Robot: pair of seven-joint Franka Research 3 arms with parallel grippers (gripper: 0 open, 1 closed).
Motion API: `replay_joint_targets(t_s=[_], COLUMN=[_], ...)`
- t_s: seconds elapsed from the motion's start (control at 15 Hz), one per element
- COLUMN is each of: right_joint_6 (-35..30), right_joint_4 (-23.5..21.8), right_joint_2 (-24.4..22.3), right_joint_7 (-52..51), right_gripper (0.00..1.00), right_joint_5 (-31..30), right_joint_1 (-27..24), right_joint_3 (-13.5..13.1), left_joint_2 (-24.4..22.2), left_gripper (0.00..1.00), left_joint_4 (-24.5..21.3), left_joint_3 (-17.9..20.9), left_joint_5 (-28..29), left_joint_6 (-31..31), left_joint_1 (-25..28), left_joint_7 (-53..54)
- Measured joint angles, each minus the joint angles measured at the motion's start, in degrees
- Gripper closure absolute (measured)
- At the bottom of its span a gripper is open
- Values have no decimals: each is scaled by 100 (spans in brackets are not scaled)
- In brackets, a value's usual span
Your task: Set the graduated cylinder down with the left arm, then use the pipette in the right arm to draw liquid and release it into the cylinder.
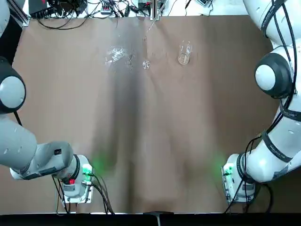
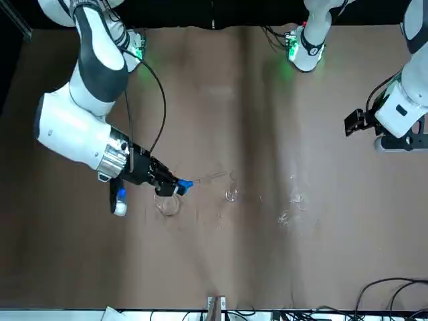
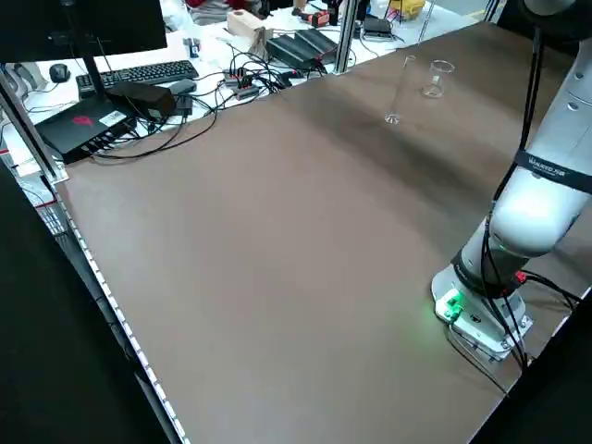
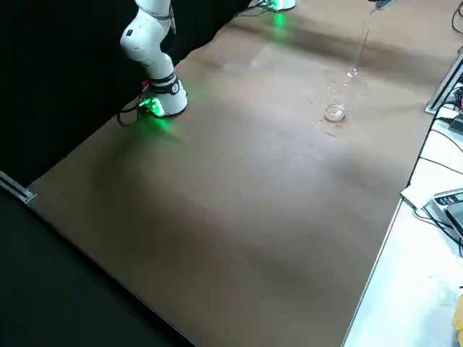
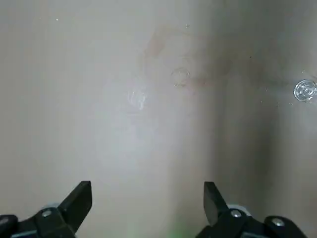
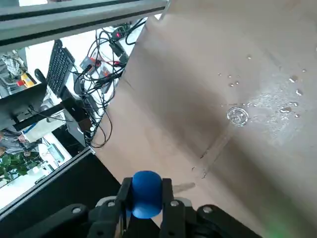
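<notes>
Currently, on the brown surface (image 1: 150, 141): one graduated cylinder (image 3: 400, 89), upright on its foot, at the far middle, free of both arms. Beside it, toward the robot's right, one short beaker (image 1: 184, 52). Toward the robot's left, a scatter of small clear water drops (image 1: 116, 54).

Right pincer (image 2: 175, 185): at the far side of the surface, high above the beaker, fingers closed on the blue bulb of the pipette (image 6: 146, 193); the thin tube reaches toward the cylinder in the front view.

Left pincer (image 5: 147, 198): raised over the left side of the surface, well apart from the glassware, fingers spread wide, holding nothing.

Beyond the far edge: cables (image 1: 80, 12), a keyboard (image 3: 139, 76).
</notes>
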Motion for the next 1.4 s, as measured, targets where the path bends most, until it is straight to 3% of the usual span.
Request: replay_joint_targets(t_s=[0.87,1.2,1.4], right_joint_6=[268,314,400], right_joint_4=[-94,-107,-142], right_joint_2=[2,2,8], right_joint_7=[8,8,8], right_gripper=[72,72,72], right_joint_5=[-400,-440,-458], right_joint_1=[194,254,298], right_joint_3=[-7,-8,-8], left_joint_2=[-10,-88,-195], left_gripper=[0,0,0], left_joint_4=[-79,-76,-75], left_joint_3=[34,992,1100], left_joint_5=[2,-69,-187], left_joint_6=[-68,-68,-68], left_joint_1=[69,-817,-844], left_joint_7=[-17,-37,-39])
